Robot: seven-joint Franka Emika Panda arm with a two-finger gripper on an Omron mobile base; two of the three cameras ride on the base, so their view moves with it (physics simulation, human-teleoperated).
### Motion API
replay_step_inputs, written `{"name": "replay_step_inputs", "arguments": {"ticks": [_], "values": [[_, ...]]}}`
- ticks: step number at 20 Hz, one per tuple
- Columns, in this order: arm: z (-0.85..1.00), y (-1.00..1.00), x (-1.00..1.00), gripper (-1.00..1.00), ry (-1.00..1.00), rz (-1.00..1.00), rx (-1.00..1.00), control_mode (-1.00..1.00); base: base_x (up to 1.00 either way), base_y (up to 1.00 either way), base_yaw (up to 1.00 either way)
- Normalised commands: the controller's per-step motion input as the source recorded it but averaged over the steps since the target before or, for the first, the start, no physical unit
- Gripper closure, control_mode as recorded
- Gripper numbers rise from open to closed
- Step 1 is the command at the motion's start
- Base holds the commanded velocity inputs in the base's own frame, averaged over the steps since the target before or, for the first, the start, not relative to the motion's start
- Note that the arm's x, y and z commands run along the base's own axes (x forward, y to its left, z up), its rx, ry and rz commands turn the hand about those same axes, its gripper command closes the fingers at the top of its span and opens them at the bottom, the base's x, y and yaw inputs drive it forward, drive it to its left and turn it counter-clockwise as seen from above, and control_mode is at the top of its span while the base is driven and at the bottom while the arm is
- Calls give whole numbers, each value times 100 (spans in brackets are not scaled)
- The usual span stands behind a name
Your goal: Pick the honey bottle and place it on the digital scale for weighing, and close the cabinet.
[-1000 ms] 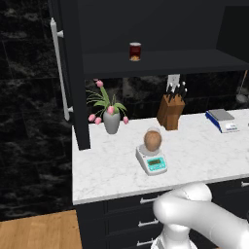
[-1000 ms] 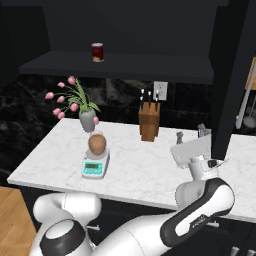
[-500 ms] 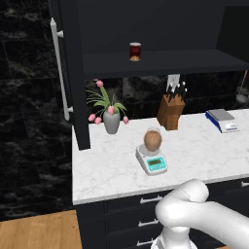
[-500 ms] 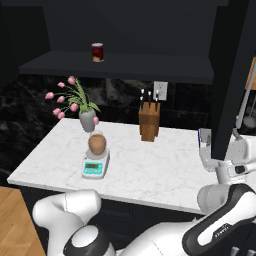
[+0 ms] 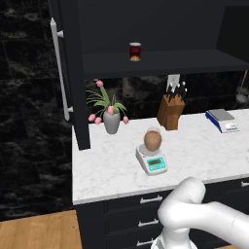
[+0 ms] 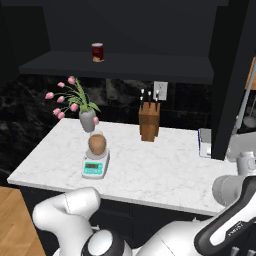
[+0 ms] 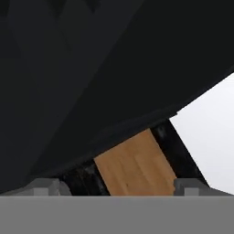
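The tall dark navy wall cabinet [image 5: 73, 73] stands open above the white marble table [image 5: 116, 165] — on it, the squat amber honey bottle [image 5: 152, 140] sits atop the small white digital scale [image 5: 152, 161], at 4 o'clock from the grey vase of pink tulips [image 5: 110, 116] — while the claw [image 7: 116, 185] shows two dark tips set apart.

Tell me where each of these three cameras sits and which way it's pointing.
Left base view: behind the arm to its left, facing forward and down at the marble counter, where the honey bottle sits on the digital scale; the white arm's elbow rises at lower right.
Right base view: behind the arm to its right, facing the same counter; white arm links cross the bottom.
Hand view: on the hand, looking close at a dark cabinet surface; the claw tips rise at the bottom.
Both base views share bottle, scale, knife block and tulip vase.
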Motion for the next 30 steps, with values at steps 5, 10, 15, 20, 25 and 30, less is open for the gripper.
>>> {"name": "replay_step_inputs", "arguments": {"ticks": [5,10,15,20,25,30], "values": [[67,7,-18,-100,-17,-8,-12,-100,0,0,0],[51,78,-42,-100,-21,11,-7,-100,0,0,0],[27,100,-14,-100,-13,23,-9,-100,0,0,0],[42,100,2,-100,-14,17,-14,-100,0,0,0],[30,100,49,-100,4,1,-17,-100,0,0,0],[44,100,66,-100,30,-10,-15,-100,0,0,0]]}}
